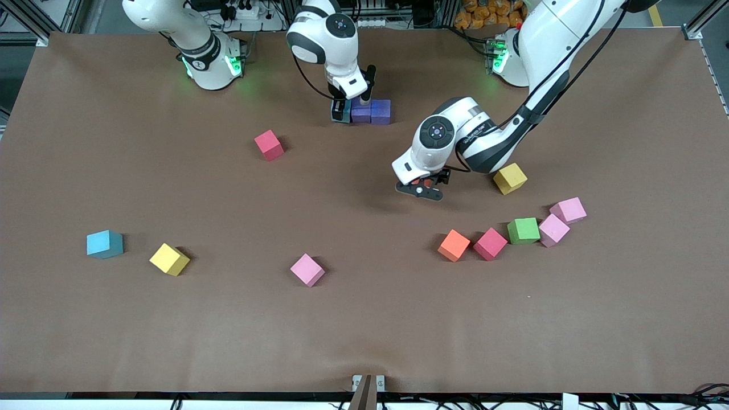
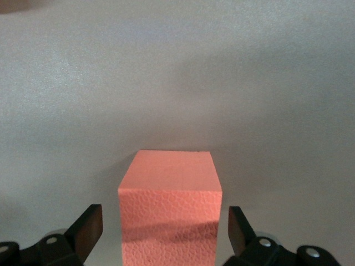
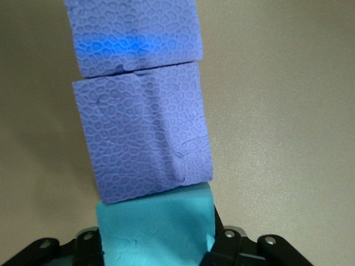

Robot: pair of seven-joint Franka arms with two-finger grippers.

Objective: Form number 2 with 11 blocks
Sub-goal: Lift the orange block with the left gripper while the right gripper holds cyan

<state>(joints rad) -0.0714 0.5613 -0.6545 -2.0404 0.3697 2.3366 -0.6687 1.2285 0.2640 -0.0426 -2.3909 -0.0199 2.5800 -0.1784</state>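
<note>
We see the right gripper [image 1: 342, 111] closed on a light blue block [image 3: 155, 227] touching two purple blocks [image 1: 371, 111]; the left gripper [image 1: 420, 191] is open around an orange block [image 2: 169, 208].

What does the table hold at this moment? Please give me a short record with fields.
left pincer: open, around an orange block, a gap on each side
right pincer: at a light blue block
row: the light blue block and two purple blocks, in one line
</note>
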